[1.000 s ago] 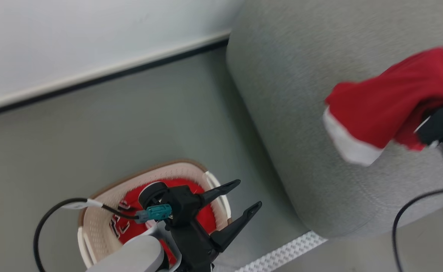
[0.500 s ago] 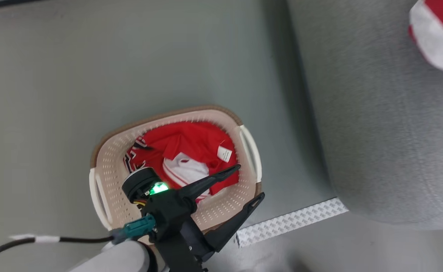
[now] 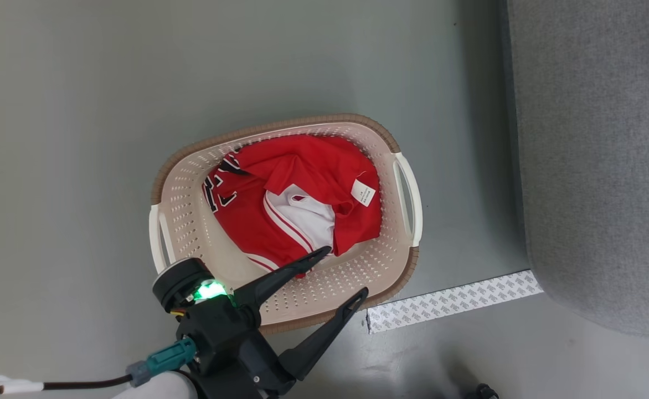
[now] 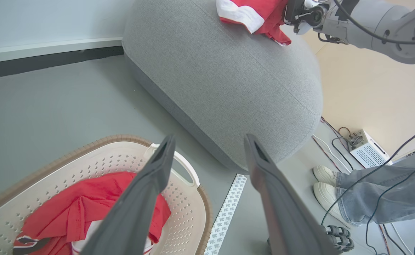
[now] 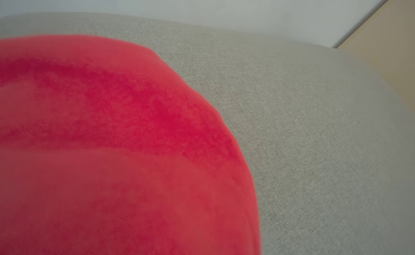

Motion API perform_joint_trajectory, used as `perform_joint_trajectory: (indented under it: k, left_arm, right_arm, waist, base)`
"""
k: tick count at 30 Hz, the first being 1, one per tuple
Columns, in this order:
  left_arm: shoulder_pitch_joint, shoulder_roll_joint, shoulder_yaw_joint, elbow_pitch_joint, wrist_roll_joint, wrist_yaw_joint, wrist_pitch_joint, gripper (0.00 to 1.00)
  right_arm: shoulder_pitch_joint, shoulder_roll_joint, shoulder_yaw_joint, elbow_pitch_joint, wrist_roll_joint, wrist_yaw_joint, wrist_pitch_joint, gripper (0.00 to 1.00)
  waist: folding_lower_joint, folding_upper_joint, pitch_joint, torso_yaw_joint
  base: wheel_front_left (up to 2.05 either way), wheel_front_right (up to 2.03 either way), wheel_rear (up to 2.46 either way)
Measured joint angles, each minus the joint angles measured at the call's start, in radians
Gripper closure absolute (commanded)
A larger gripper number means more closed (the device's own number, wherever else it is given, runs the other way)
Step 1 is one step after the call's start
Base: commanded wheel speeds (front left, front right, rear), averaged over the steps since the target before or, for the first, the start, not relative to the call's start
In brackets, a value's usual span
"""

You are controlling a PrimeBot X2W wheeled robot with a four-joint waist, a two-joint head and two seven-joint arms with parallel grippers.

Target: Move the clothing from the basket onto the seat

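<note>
View swung toward basket; clothing just beyond spread left tool.

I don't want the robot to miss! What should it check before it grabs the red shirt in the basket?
1. Left gripper open: ok, fingers spread wide.
2. Left gripper centred over the red shirt: not ok, one fingertip is at the shirt's edge, the other over the basket wall.
3. Shirt uncovered: ok.
4. Bare room on the sofa: ok.
5. Right gripper free of the red cloth on the sofa: not ok, it still holds the cloth.
6. Person's shoes away from the basket: ok.
</note>
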Motion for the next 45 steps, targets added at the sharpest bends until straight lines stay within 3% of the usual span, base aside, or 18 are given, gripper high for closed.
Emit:
perform_joint_trajectory:
  k: [2, 4, 5, 6, 17, 21, 31, 37, 41, 45]
  left_arm:
    - [0.001, 0.009, 0.003, -0.007, 0.0, 0.004, 0.0, 0.0]
    - [0.0, 0.011, 0.004, -0.007, 0.0, 0.006, 0.005, 0.0]
    - [0.0, 0.011, 0.004, -0.006, -0.001, 0.005, 0.006, 0.0]
    - [0.0, 0.011, 0.004, -0.005, -0.002, 0.003, 0.006, 0.0]
    - [0.002, -0.024, -0.007, 0.071, -0.049, -0.037, -0.039, 0.0]
    - [0.017, -0.053, -0.009, 0.13, -0.07, -0.054, -0.072, 0.0]
    - [0.086, -0.097, 0.029, 0.265, -0.13, -0.043, -0.132, 0.0]
    - [0.139, -0.127, 0.06, 0.344, -0.134, -0.019, -0.15, 0.0]
    - [0.192, -0.14, 0.112, 0.384, -0.148, 0.0, -0.151, 0.0]
    - [0.251, -0.173, 0.231, 0.383, -0.095, 0.033, -0.155, 0.0]
  right_arm:
    - [0.022, 0.013, -0.018, 0.025, -0.025, 0.0, -0.02, 1.0]
    - [0.037, 0.032, -0.049, 0.05, -0.064, 0.0, -0.054, 0.78]
    - [0.045, 0.041, -0.053, 0.056, -0.076, 0.0, -0.066, 0.51]
    - [0.053, 0.051, -0.058, 0.06, -0.088, 0.0, -0.077, 0.0]
    - [0.174, 0.123, -0.065, 0.0, -0.197, 0.0, -0.118, 0.0]
    - [0.252, 0.124, -0.047, -0.03, -0.171, 0.0, -0.111, 0.0]
    - [0.411, 0.099, 0.102, -0.138, 0.028, 0.0, -0.1, 0.0]
    - [0.58, 0.109, 0.058, -0.266, 0.071, 0.0, -0.075, 0.0]
    - [0.682, 0.193, -0.006, -0.389, 0.082, 0.0, -0.07, 0.0]
    - [0.778, 0.304, -0.068, -0.516, 0.085, 0.0, -0.09, 0.0]
  waist:
    - [0.0, 0.0, 0.005, -0.002]
    - [0.0, 0.0, 0.003, -0.011]
    - [0.0, 0.0, -0.001, -0.014]
    - [0.0, 0.0, -0.007, -0.017]
    - [-0.0003, -0.0002, -0.12, -0.03]
    - [-0.0003, -0.0002, -0.18, -0.03]
    - [-0.0004, -0.0003, -0.362, -0.024]
    - [-0.0005, -0.0004, -0.477, -0.002]
    - [-0.0005, -0.0004, -0.546, 0.025]
    - [-0.0005, -0.0004, -0.604, 0.061]
  base:
    - [0.0, 0.0, 0.0]
    - [0.0, 0.0, 0.0]
    - [0.0, 0.0, 0.0]
    - [0.0, 0.0, 0.0]
    - [0.0, 0.0, 0.0]
    - [0.0, 0.0, 0.0]
    - [0.0, 0.0, 0.0]
    - [0.0, 0.0, 0.0]
    - [0.0, 0.0, 0.0]
    - [0.0, 0.0, 0.0]
